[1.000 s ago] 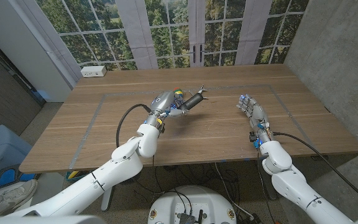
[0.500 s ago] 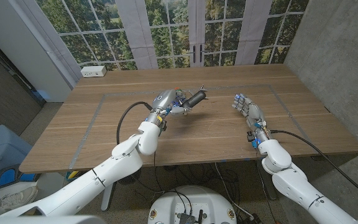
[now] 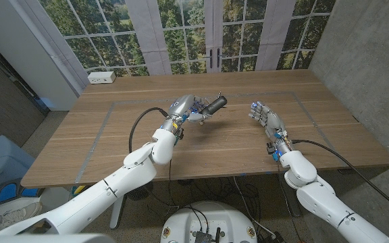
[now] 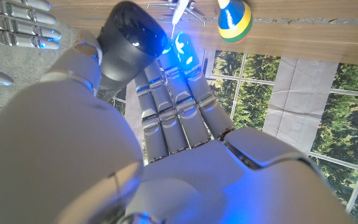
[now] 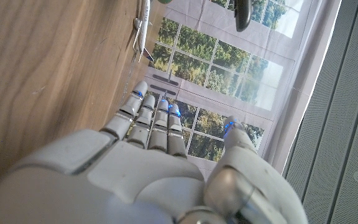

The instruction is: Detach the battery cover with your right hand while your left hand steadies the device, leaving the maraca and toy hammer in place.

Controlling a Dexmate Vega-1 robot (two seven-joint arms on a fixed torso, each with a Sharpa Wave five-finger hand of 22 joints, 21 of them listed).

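My left hand point(image 3: 183, 108) grips a black, rounded device point(image 3: 214, 104) and holds it above the table's middle, its dark end pointing toward my right hand. In the left wrist view the device point(image 4: 129, 38) sits between thumb and fingers. On the wood past the fingertips lies a maraca point(image 4: 234, 17) striped blue, yellow and green. My right hand point(image 3: 265, 116) stands open to the right of the device, fingers spread and holding nothing; its fingers point(image 4: 20, 28) also reach into the left wrist view. In the right wrist view the device point(image 5: 242, 12) hangs apart from that hand point(image 5: 148, 155).
A small white toy plane point(image 4: 182, 7) lies on the table beside the maraca, also seen in the right wrist view point(image 5: 143, 28). A white socket box point(image 3: 102, 77) sits at the far left edge. Grey tape lines point(image 3: 96, 138) mark a rectangle on the wooden table.
My left hand has raised the device and swung its dark end up and to the right. My right hand has drifted left and away from me, closer to the device.
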